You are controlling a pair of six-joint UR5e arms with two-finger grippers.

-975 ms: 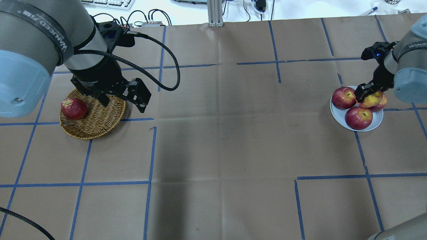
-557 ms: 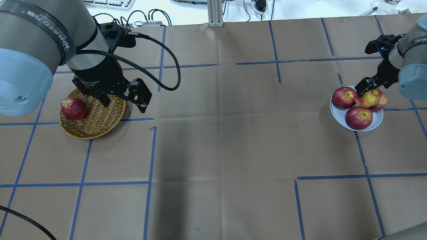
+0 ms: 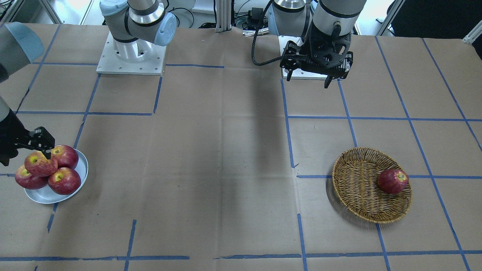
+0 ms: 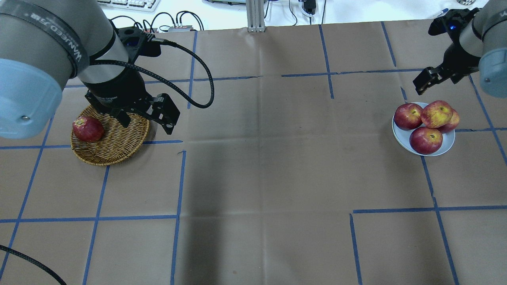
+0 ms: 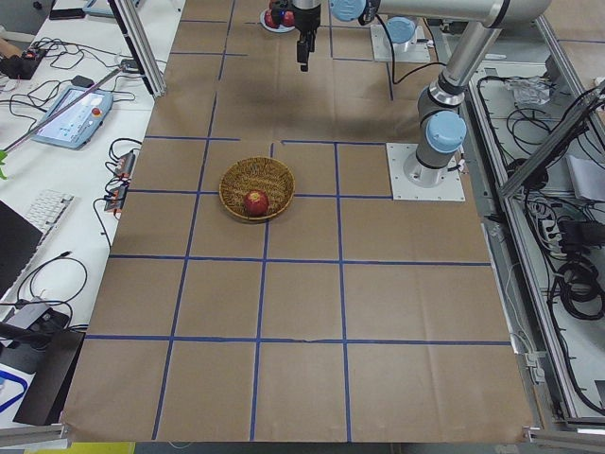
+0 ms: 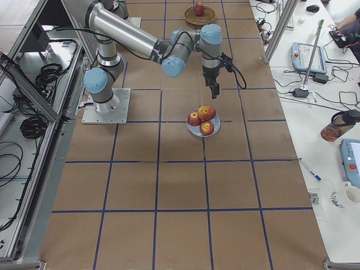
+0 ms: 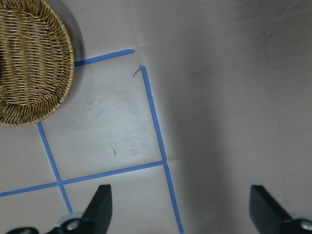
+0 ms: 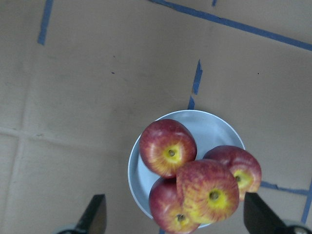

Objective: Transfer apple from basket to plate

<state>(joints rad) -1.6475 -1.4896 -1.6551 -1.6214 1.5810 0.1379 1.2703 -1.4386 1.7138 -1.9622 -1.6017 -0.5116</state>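
Apple [image 4: 437,113] on plate [image 4: 399,135], stem hollow up (slightly tilted), right tool [image 4: 433,78] spread wide, empty.

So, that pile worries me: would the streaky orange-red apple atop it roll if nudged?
Likely: the round orange-red apple sits on three dark-red apples, not the small white plate, so it could tumble. Its glossy skin probably slips.
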